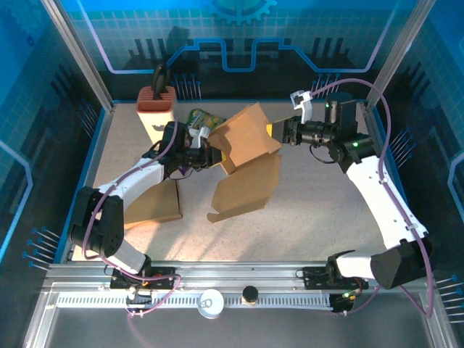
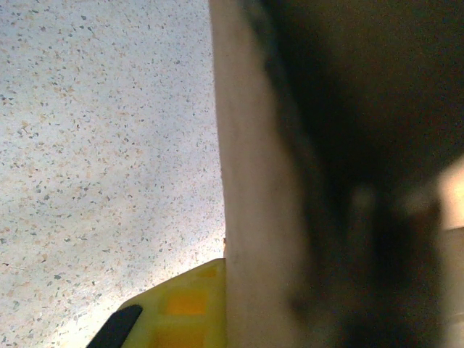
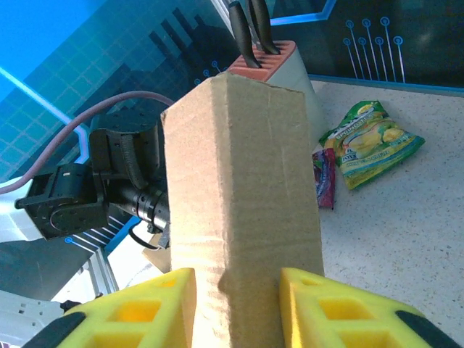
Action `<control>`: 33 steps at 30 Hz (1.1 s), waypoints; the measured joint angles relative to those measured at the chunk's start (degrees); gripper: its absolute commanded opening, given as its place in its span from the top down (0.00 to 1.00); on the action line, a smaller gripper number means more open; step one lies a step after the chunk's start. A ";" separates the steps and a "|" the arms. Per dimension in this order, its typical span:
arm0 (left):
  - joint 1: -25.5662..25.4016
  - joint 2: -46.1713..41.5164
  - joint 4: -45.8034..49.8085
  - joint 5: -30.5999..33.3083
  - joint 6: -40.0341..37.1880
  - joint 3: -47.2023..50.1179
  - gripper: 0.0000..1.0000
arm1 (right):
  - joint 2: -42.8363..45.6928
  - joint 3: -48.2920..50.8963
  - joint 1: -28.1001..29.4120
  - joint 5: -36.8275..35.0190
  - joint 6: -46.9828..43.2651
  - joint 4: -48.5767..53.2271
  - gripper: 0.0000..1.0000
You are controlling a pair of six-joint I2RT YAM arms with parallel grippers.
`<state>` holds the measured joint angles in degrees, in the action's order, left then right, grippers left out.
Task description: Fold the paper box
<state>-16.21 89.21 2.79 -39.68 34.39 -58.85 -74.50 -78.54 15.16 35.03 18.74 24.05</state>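
Brown cardboard, the paper box (image 1: 246,138) hangs mid-frame above the desk (image 1: 312,210), only half-formed: its lower panel (image 1: 246,190) dangles loose and unfolded. The left fingers (image 2: 188,304) are pinched shut on its left edge; the right fingers (image 3: 145,312) are part open around its right side. Most folding looks left.

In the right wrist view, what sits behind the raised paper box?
Behind the paper box stand a knife block with black handles, plus a green snack bag and a purple packet on the table. The box covers part of the block and of the packet.
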 measured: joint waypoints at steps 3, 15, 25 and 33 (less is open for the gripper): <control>-0.09 0.00 0.24 0.24 -0.02 -0.50 1.00 | -0.09 -0.02 1.05 -2.60 -1.07 0.87 0.67; -0.31 0.00 1.38 1.09 -0.04 -0.87 1.00 | -2.08 -3.72 6.40 -21.16 -7.54 7.04 0.61; -0.85 0.00 3.58 3.15 -0.31 -1.16 1.00 | -5.31 -5.57 13.29 -40.33 -11.80 9.49 0.61; -1.66 0.00 6.08 5.75 -1.03 -2.16 1.00 | -8.76 -6.38 17.77 -57.29 -14.21 10.10 0.81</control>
<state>-17.87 89.21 8.86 -33.93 33.36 -61.01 -83.26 -84.93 32.93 -22.26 4.54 34.15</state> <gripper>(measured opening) 0.071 0.254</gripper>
